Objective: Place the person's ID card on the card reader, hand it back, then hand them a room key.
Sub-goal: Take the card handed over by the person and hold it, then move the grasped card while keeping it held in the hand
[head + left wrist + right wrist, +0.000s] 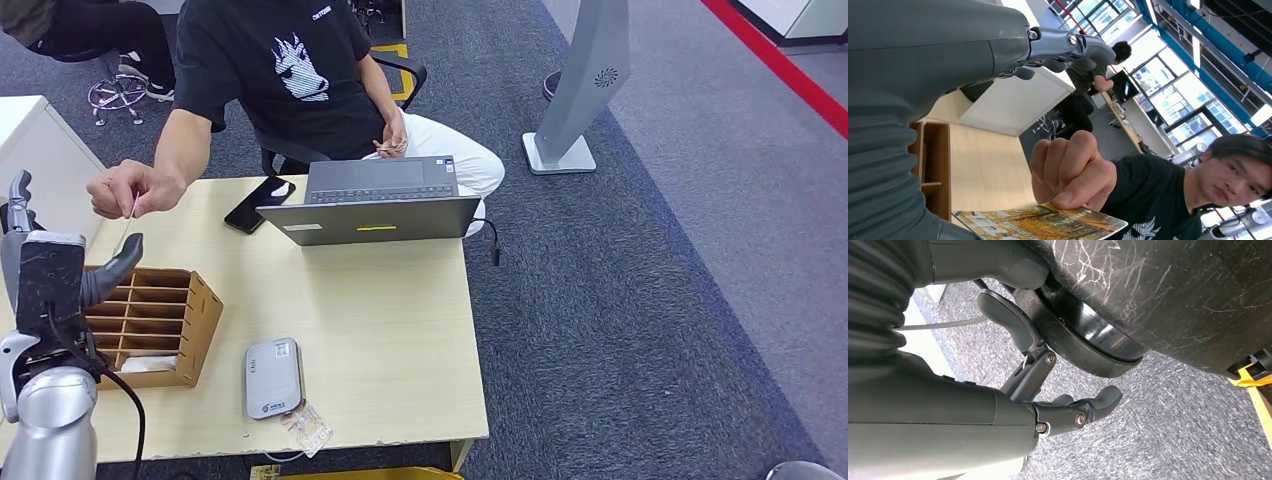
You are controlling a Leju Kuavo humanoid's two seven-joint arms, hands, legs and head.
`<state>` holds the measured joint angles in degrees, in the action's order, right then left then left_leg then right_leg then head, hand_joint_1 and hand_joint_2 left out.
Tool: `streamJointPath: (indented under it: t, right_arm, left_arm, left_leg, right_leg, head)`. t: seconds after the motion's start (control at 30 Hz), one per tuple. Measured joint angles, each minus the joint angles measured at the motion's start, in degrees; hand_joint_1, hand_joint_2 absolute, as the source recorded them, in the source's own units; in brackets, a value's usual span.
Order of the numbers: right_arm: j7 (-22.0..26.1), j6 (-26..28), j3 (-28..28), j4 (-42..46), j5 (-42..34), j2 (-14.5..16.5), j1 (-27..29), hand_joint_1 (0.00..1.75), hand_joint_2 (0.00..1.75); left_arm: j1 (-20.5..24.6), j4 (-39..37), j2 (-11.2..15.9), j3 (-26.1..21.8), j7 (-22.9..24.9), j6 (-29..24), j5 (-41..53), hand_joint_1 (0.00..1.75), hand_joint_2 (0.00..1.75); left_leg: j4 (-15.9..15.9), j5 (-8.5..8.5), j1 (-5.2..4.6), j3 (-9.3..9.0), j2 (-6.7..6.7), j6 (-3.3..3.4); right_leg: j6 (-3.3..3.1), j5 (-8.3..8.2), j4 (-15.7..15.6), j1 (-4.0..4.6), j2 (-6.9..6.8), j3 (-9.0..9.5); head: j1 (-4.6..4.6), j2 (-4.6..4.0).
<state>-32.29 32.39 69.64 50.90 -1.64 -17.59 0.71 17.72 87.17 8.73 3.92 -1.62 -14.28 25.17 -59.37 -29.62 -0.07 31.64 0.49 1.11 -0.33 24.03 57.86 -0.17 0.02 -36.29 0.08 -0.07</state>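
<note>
Card (1040,223), autumn-tree print, no legible text

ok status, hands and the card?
Left hand raised, open beside card. Person's hand pinching card. Right hand hanging, holds nothing. Card reader on table, unobstructed.

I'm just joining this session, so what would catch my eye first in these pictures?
A seated person's hand holds out a card printed with an autumn scene, right above the robot's raised left hand at the table's left edge. Below stands a wooden slotted organizer; a grey card reader lies near the front edge.
</note>
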Motion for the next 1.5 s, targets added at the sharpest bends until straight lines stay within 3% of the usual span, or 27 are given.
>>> streamJointPath:
  t: [0.1, 0.23, 0.63, 1.17, 1.5]
  right_arm:
    - [0.0, 0.0, -0.5, 0.0, 0.0, 0.0, 0.3, 0.0, 1.75]
    - [0.0, 0.1, -1.0, 0.2, 0.1, 0.1, 0.5, 0.0, 1.75]
    - [-0.4, 0.7, -2.6, 0.9, 1.9, 0.1, 1.6, 0.0, 1.75]
    - [-0.1, 0.9, -3.7, 1.1, 2.0, 0.1, 2.1, 0.0, 1.75]
    - [-0.1, 0.6, -4.3, 1.3, 2.7, 0.2, 2.5, 0.0, 1.75]
  left_arm:
    - [0.3, 0.0, -0.1, 0.5, 0.2, 0.2, -0.4, 0.03, 1.75]
    - [0.4, 0.0, -0.1, 0.8, 0.3, -0.1, -0.5, 1.75, 1.75]
    - [0.2, -0.2, -0.2, 0.8, 0.8, -4.1, 1.2, 1.75, 1.75]
    - [0.2, -0.4, 0.0, 0.8, 1.4, -5.0, 1.1, 1.75, 1.75]
    - [-1.2, -0.3, 0.1, 2.7, 1.0, 0.3, 0.6, 1.75, 1.75]
  left_leg:
    - [0.0, 0.0, 0.0, 0.0, 0.0, 0.0]
    - [0.0, 0.0, 0.0, 0.01, 0.0, 0.0]
    - [0.0, 0.0, 0.01, 0.06, 0.0, 0.0]
    - [0.0, 0.0, 0.0, 0.08, -0.02, 0.01]
    - [0.0, 0.0, 0.0, 0.07, -0.02, 0.01]
  right_leg:
    - [0.0, 0.0, 0.0, 0.0, 0.0, 0.0]
    - [0.0, 0.0, 0.0, -0.01, 0.0, 0.0]
    - [0.0, 0.0, 0.0, -0.01, -0.01, -0.02]
    - [0.01, 0.0, 0.0, -0.02, -0.02, -0.02]
    - [0.01, 0.0, 0.0, -0.02, -0.02, -0.02]
  head:
    - [-0.01, 0.0]
    - [-0.01, -0.01]
    - [-0.01, 0.0]
    - [-0.01, -0.01]
    - [-0.01, 0.0]
